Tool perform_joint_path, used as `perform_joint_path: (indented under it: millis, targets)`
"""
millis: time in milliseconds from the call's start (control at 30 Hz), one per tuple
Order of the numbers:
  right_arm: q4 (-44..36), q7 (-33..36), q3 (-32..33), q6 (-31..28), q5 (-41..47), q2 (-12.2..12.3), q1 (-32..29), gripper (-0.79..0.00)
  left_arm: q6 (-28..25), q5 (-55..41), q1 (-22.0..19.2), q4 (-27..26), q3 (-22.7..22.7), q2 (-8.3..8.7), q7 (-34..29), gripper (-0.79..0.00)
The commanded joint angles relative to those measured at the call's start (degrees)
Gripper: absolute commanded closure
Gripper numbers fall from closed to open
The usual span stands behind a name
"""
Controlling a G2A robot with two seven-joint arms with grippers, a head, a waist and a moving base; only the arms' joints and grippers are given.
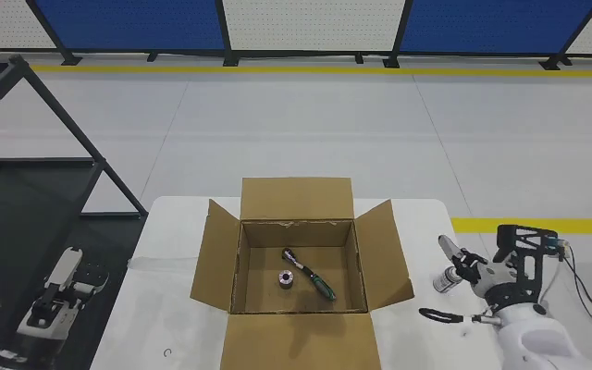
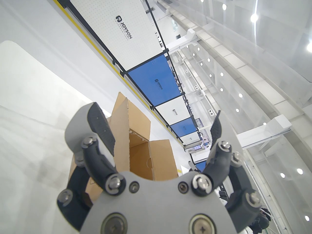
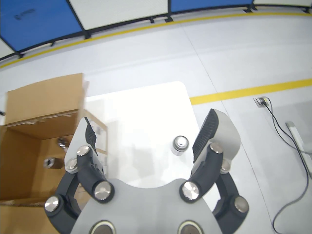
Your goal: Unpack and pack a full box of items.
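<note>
The white surface [image 1: 176, 231] spans the lower frame of the top view, with the open box [image 1: 296, 197] at its centre. Your right tool [image 3: 148, 132] hangs released at lower right, and your left tool [image 2: 157, 120] is spread wide at lower left. Unpacking looks part done: a green-handled driver [image 1: 321, 284] and a small round piece [image 1: 286, 277] lie inside the box, while a metal cylinder [image 1: 447, 280] stands outside, right of it. Next, you likely reach in over the flap for the driver.

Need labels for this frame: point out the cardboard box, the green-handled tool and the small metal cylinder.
cardboard box [image 1: 298, 197]: top view, on its far flap.
green-handled tool [image 1: 320, 283]: top view, on its green handle, inside the box.
small metal cylinder [image 3: 180, 146]: right wrist view, on its side wall.
</note>
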Motion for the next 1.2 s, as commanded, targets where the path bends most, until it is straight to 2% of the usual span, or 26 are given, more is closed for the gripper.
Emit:
perform_joint_path:
  millis: [0, 100, 233, 367, 500, 533, 967, 1033, 1167]
  targets:
    - [0.45, -0.04, -3.02, -4.01, 1.06, 0.08, 1.67, -0.785, -0.78, -0.01, 0.5, 0.16, -0.73, 0.07, -1.09, -0.785]
    - [0.45, 2.44, -9.8, -6.58, -0.85, 0.05, 4.07, -0.785, -1.83, -0.61, 1.43, 0.0, -1.18, 0.08, -2.25, -0.785]
    - [0.62, 8.46, -20.09, -5.78, -4.95, -0.37, 7.29, -0.785, -2.79, -1.42, 2.48, -0.41, -1.36, 0.0, -2.38, -0.785]
    - [7.09, 12.14, -29.81, -3.36, -8.74, -1.36, 12.3, -0.785, -3.35, -2.38, 3.37, -0.99, -1.34, -0.12, -1.93, -0.785]
    - [16.24, 14.99, -36.49, 1.47, -10.14, -2.96, 18.92, -0.785, -3.51, -2.63, 3.89, -1.21, -1.34, -0.17, -1.83, -0.785]
    - [17.73, 15.61, -37.3, 2.42, -10.14, -3.31, 20.37, -0.785, -3.51, -2.63, 3.89, -1.21, -1.34, -0.17, -1.83, -0.785]
    - [18.07, 15.34, -37.53, 2.09, -9.89, -3.33, 20.23, -0.785, -3.51, -2.63, 3.89, -1.21, -1.34, -0.17, -1.83, -0.785]
    - [20.62, 13.62, -39.28, -0.27, -7.82, -3.7, 21.02, -0.785, -3.52, -2.68, 3.82, -1.34, -1.07, -0.16, -1.98, -0.785]
    - [31.19, 12.8, -44.44, -0.93, -3.34, -5.87, 29.13, -0.785, -3.74, -1.93, 3.52, -2.1, -0.45, 0.04, -3.8, -0.785]
